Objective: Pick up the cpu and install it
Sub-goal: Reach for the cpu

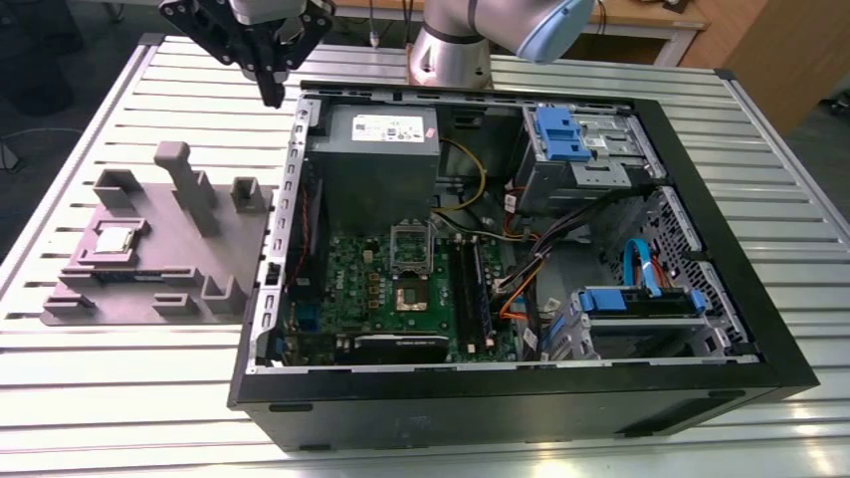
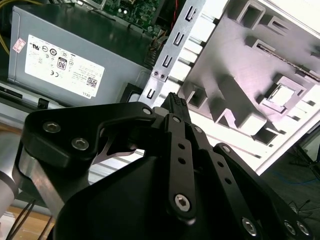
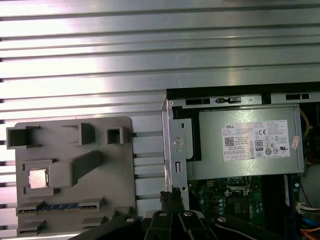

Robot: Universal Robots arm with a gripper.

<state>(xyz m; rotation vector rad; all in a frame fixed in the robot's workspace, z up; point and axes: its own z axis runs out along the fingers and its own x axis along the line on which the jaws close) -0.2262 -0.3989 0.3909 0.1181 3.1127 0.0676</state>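
Note:
The cpu [image 1: 114,239] is a small silvery square chip lying flat in a pocket of a grey holder block [image 1: 173,214] on the table, at the exterior view's left. Both wrist views show the cpu [image 3: 38,178] [image 2: 284,95] in that pocket. My black gripper [image 1: 273,97] hangs high above the table, over the open computer case's back left corner, well clear of the chip. Its fingers meet at the tips with nothing between them, as both wrist views show of the gripper [image 2: 173,98] [image 3: 170,194]. The green motherboard [image 1: 352,269] lies inside the case with its dark square socket [image 1: 412,295] uncovered.
The open black case [image 1: 505,398] fills the middle of the slatted metal table [image 1: 133,378]. Inside it are a grey power supply box [image 1: 378,139], blue drive brackets [image 1: 564,134], cables and a silver socket frame [image 1: 409,239]. A blue memory stick [image 3: 57,206] lies in the holder block.

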